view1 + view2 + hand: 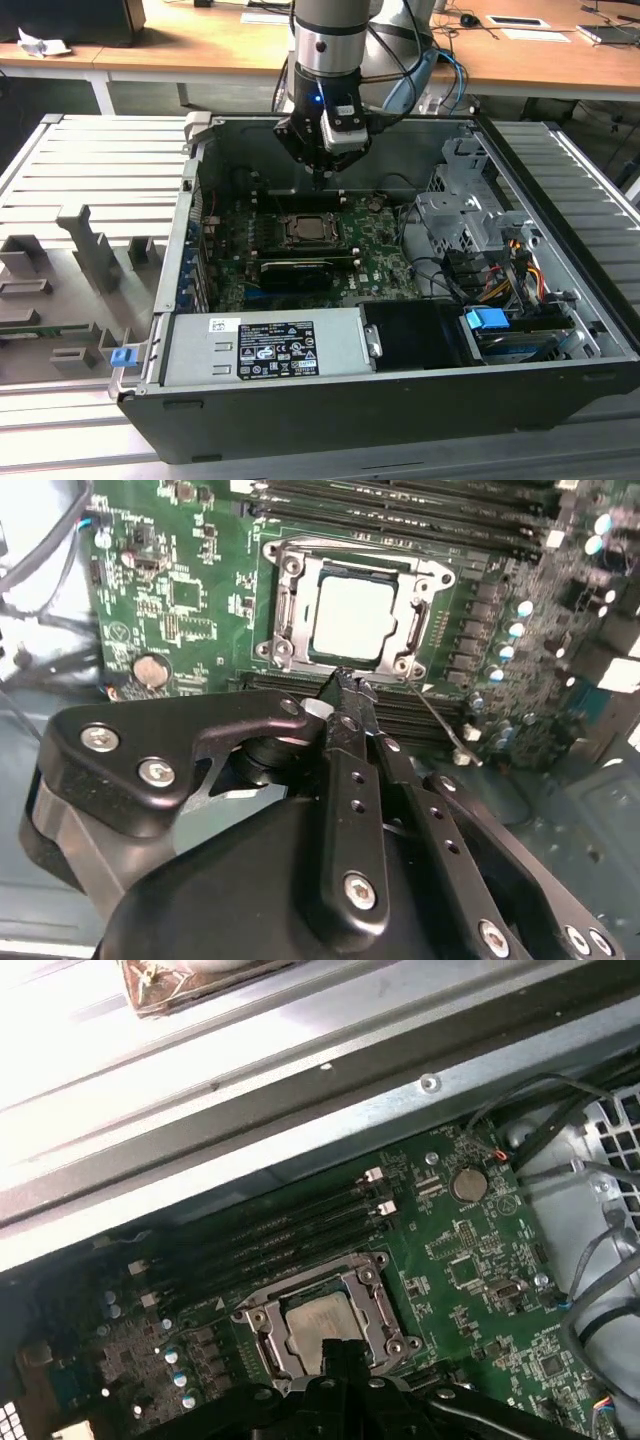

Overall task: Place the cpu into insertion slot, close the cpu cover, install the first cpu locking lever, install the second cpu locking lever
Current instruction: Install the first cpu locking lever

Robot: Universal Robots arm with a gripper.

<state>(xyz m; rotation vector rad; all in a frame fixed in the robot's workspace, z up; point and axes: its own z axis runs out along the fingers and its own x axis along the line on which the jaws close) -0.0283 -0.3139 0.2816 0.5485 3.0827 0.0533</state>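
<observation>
Overhead — gripper (pixel 345 680) closed, empty, above cpu (pixel 352 617)

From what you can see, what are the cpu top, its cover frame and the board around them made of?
The cpu looks like bare metal with a matt silvery-grey top that glares pale. The cpu cover seems to be thin stamped metal, silvery with bright edges. The circuit board looks like green lacquered laminate, glossy between components.

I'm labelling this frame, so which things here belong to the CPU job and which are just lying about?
Job:
- cpu, seated in the insertion slot
- cpu cover, lying over it
- locking lever
- gripper, shut, at the socket's edge

Just there:
- power supply
- expansion card
- coin cell
</observation>
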